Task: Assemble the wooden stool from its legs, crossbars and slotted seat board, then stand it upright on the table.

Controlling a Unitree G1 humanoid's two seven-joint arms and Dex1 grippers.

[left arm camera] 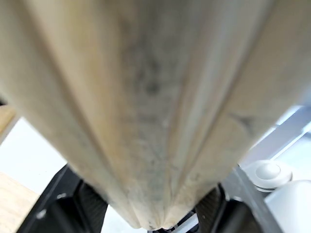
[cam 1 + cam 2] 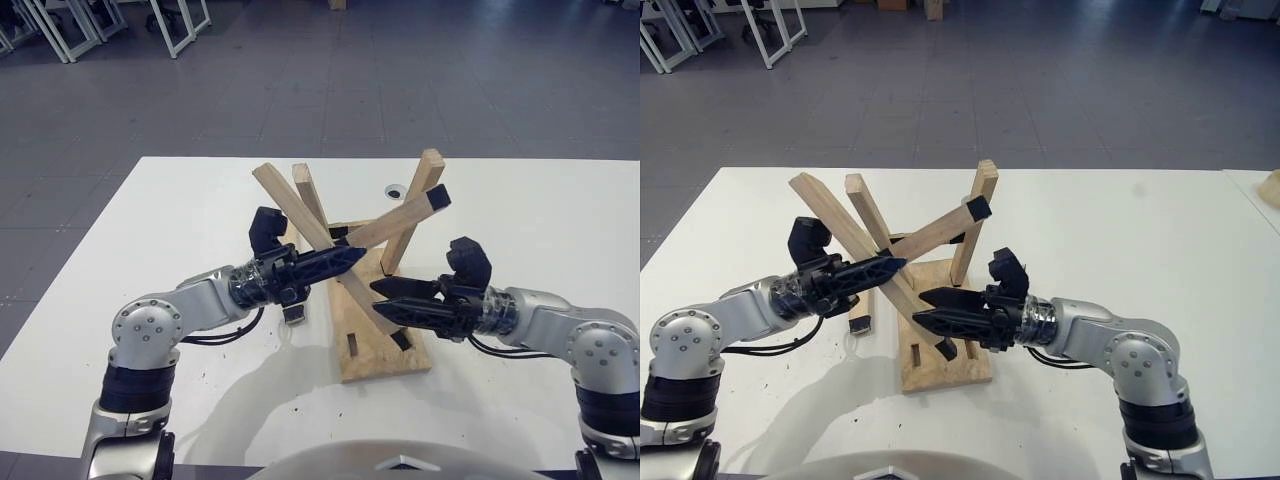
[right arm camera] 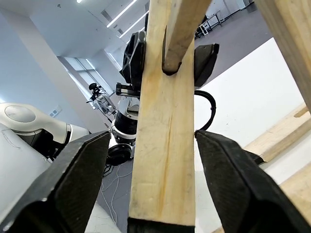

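The right gripper (image 2: 376, 297) sits nearest, low over the white desk (image 2: 180, 220) with its tips aimed at the stool parts. It is partly open. Its two black fingers (image 3: 233, 189) straddle the lower end of the long slanted leg (image 2: 283, 195). One finger lies against the wood and the other stands off it with a visible gap, so the gripper is not clamped.

Directly under and beside this gripper lies the slotted seat board (image 2: 380, 360), flat on the desk. The slanted leg's black-capped foot hangs in the air above the board just below the fingertips.

Further up the same leg, across from the right gripper and pointing toward it, is the left gripper (image 2: 358, 254). It is closed on the leg, with pads pressed to the wood on both sides. Below it, just beside the board's edge, a short black-capped wooden end (image 2: 293, 312) rests on the desk.

Beyond both grippers the other pieces rise from the board and cross one another. A black-tipped bar (image 2: 400, 218) slants up above the right gripper. A pale leg (image 2: 418, 195) leans behind the bar. A thinner leg (image 2: 305, 190) stands just behind the slanted one, above the left gripper.

Past them a round cable grommet (image 2: 395, 188) sits in the desk, then grey floor (image 2: 400, 80) and white furniture frames (image 2: 180, 25).
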